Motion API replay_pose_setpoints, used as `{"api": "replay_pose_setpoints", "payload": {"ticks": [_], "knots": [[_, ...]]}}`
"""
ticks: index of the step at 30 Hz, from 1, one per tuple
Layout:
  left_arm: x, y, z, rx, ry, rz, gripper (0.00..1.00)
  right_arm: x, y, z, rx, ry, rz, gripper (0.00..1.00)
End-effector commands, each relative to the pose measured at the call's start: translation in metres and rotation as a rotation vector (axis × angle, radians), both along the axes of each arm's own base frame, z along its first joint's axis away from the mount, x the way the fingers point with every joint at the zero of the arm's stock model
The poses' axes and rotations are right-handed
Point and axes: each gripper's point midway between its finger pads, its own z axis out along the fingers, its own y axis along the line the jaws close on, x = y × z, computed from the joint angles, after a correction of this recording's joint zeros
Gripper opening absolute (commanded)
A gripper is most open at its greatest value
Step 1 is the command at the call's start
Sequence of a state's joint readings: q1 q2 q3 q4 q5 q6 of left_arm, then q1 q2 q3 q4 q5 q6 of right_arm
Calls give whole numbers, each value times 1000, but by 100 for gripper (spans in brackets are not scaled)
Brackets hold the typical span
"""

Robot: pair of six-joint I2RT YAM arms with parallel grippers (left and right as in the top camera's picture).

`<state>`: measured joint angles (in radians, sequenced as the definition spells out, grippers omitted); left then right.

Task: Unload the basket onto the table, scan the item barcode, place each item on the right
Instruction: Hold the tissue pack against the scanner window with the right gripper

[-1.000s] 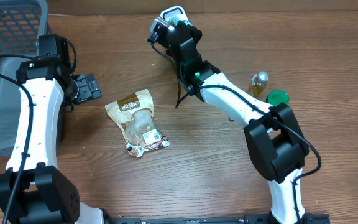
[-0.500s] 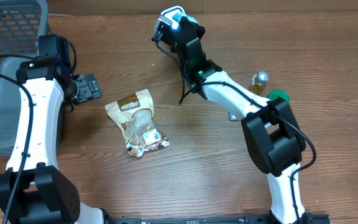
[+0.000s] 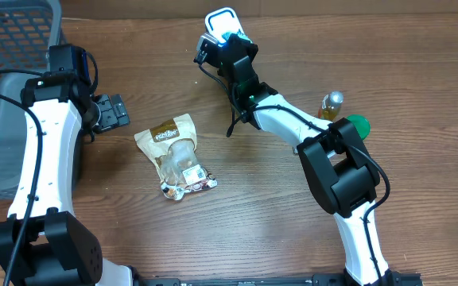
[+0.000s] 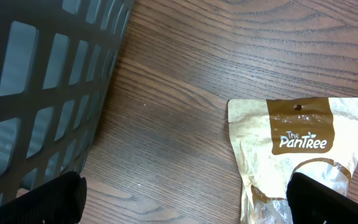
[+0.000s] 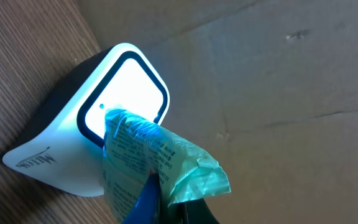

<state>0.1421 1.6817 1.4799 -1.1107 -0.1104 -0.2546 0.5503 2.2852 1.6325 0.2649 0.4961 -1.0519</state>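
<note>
A white barcode scanner [image 3: 219, 17] stands at the table's far edge, its window lit. My right gripper [image 3: 232, 44] is shut on a pale green printed packet [image 5: 160, 158] and holds it right against the glowing window of the scanner [image 5: 67, 146]. In the right wrist view the right gripper [image 5: 179, 208] pinches the packet's lower part, and a blue strip shows beside it. My left gripper [image 3: 116, 111] hovers at the left, open. Its fingers [image 4: 36, 202] are wide apart over bare wood, holding nothing.
A tan PanTree pouch [image 3: 175, 152] lies flat in the middle, and its top shows in the left wrist view [image 4: 300, 140]. A grey mesh basket [image 3: 6, 79] fills the far left. A small bottle [image 3: 331, 105] and a green lid [image 3: 355, 125] sit at the right.
The right arm has shifted slightly down and right, bringing the packet closer to the scanner window. The left arm and the pouch have not moved.
</note>
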Motion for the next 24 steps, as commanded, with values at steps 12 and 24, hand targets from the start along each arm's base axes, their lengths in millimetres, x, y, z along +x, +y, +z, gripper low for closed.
{"api": "replay_pose_setpoints", "payload": {"ticks": [12,24], "knots": [[3,3,12,20,-32,-6,99,11,-16,37,63,-142,-119,4],[3,3,12,20,-32,-6,100,-28,-24,101,354,-63,-218,4]]}}
